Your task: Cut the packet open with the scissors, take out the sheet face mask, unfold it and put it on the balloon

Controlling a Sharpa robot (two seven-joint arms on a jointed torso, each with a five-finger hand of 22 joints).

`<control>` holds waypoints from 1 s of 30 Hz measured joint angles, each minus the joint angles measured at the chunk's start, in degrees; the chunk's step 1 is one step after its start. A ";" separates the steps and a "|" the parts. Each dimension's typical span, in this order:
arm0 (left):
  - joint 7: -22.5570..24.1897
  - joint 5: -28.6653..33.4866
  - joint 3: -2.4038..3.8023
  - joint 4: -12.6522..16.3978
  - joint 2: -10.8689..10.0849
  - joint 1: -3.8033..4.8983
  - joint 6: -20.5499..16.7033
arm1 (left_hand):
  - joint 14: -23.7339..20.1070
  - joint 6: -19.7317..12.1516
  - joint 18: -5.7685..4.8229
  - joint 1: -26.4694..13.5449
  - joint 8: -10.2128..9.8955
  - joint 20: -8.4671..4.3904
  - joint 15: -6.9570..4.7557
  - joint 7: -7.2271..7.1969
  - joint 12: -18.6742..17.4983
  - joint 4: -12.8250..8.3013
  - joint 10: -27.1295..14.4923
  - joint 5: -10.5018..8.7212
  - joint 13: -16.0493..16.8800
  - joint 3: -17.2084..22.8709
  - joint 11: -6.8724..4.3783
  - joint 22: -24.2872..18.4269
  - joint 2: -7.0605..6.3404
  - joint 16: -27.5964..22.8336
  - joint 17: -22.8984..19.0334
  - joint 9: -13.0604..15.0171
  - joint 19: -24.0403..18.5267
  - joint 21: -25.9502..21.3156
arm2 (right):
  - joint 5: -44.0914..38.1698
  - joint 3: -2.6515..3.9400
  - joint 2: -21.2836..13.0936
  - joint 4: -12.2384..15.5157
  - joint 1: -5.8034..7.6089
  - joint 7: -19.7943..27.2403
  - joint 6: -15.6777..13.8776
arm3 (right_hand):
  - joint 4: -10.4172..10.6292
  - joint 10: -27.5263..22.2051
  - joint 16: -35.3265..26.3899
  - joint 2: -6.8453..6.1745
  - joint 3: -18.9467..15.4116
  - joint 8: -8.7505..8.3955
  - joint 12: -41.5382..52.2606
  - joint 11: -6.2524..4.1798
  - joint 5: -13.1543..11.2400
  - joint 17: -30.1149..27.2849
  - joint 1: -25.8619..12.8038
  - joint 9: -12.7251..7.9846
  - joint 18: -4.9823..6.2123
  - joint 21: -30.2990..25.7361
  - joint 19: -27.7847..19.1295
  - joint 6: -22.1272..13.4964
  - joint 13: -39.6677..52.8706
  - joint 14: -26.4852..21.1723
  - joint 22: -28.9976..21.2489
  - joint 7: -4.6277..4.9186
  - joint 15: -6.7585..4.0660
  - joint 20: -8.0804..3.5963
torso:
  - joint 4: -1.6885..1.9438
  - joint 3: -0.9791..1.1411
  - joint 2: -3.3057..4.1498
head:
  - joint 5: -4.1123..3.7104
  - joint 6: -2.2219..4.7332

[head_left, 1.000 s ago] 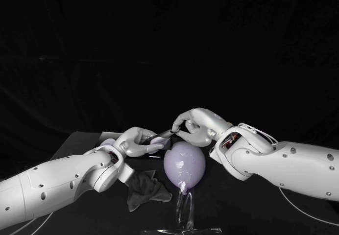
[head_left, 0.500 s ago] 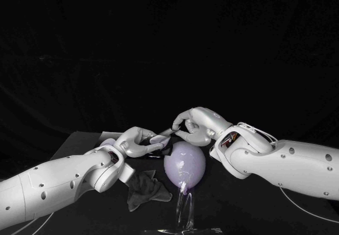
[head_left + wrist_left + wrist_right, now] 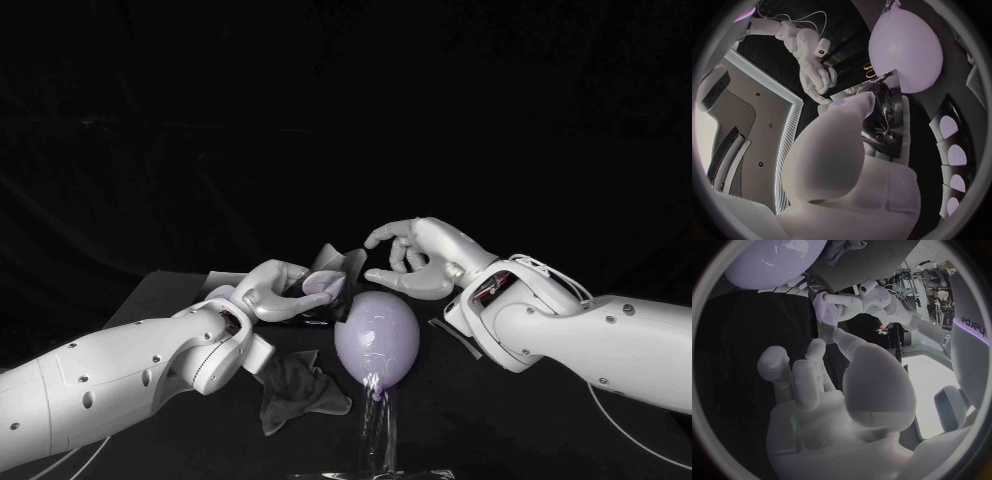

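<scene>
Gripping the packet [image 3: 342, 270] in my left hand [image 3: 281, 290], I am holding it just behind the balloon's [image 3: 378, 335] top; my right hand [image 3: 418, 262] is hovering nearby, fingers spread, holding nothing.

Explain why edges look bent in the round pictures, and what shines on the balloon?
Wrist views: fisheye lenses curve straight lines. Head view: the balloon carries small bright glints of reflected light; the black table shows hardly any shadows.

It's looking like a robotics lab: black cloth [image 3: 346, 110] is hanging across the upper frame, and white robot arms [image 3: 116, 370] are reaching over a black table [image 3: 162, 300].
</scene>
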 measured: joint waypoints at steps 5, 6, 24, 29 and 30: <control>0.10 0.82 -0.01 -0.17 -0.01 0.00 -0.43 | 0.47 0.45 -0.02 -0.64 0.07 -0.21 -0.27 -0.44 0.22 -0.17 0.30 0.00 -0.13 0.04 -0.29 2.03 -0.63 0.11 0.22 0.00 -1.60 2.91 | 4.74 0.00 -2.44 0.93 0.44 1.52 0.01 | 0.82 -0.06 0.03 1.27 -0.78 0.00 -0.11 -0.06 0.00 0.29 1.23 -0.01 0.33 -0.16 0.04 0.88 -0.56 0.00 -0.05 -0.13 0.00 0.02 | -0.04 0.03 0.00 | 0.09 0.18; 0.15 0.88 -0.01 -0.20 0.00 0.00 -0.48 | 0.47 0.46 -0.03 -0.67 0.07 -0.23 -0.28 -0.44 0.22 -1.12 0.30 -0.02 -0.13 0.99 -0.30 2.16 -0.66 0.11 0.26 0.00 -1.61 3.06 | 5.83 0.00 -2.80 0.94 0.55 1.82 0.05 | 1.23 0.33 0.29 1.52 -0.87 0.00 0.36 -0.19 0.00 0.68 1.27 -0.01 0.34 0.02 0.34 1.70 -0.57 0.00 0.29 -0.20 0.00 0.29 | -0.05 0.04 -0.01 | 0.13 0.19; 2.99 -7.56 -0.01 -1.20 0.75 0.00 -1.61 | 0.57 0.72 -0.11 -2.69 -0.40 -0.10 -0.16 -0.72 0.22 -3.00 0.42 -0.03 -0.32 2.87 -0.42 3.94 -1.01 0.11 0.28 0.04 -3.96 5.33 | 25.30 0.04 -0.45 -4.37 4.81 5.30 8.92 | 5.09 15.76 9.68 8.12 -1.52 -1.22 28.11 -2.10 0.32 4.71 2.21 -1.15 -2.35 14.13 13.05 10.00 17.63 0.61 7.58 -2.35 -1.08 -1.15 | -0.05 0.03 0.04 | 0.15 0.16; 3.57 -7.83 0.00 -0.91 0.70 0.00 -1.67 | 0.57 0.91 -0.12 -3.07 -0.68 -0.09 -0.15 -0.91 0.21 -3.74 0.53 0.00 -0.40 3.60 -0.53 4.12 -1.24 0.11 0.28 0.07 -3.96 5.70 | 25.79 0.04 1.48 -5.49 5.45 4.79 10.94 | 4.90 16.34 9.70 8.12 -1.73 -1.44 29.63 -2.13 0.32 4.64 2.21 -1.31 -2.37 14.47 13.26 10.22 18.31 0.61 7.57 -2.18 -1.08 -1.35 | -0.02 -0.07 0.09 | -0.08 0.03; 3.64 -7.67 0.01 -0.79 0.60 0.00 -1.62 | 0.57 0.91 -0.13 -3.07 -0.68 -0.10 -0.15 -0.92 0.21 -3.80 0.53 0.00 -0.40 3.66 -0.53 4.17 -1.24 0.11 0.28 0.07 -3.95 5.70 | 25.79 0.04 1.79 -5.66 5.52 4.67 11.24 | 4.99 16.33 9.70 8.12 -1.82 -1.44 29.67 -2.13 0.32 4.59 2.21 -1.31 -2.37 14.47 13.26 10.22 18.31 0.61 7.57 -2.18 -1.08 -1.35 | 0.00 -0.06 0.09 | -0.10 0.02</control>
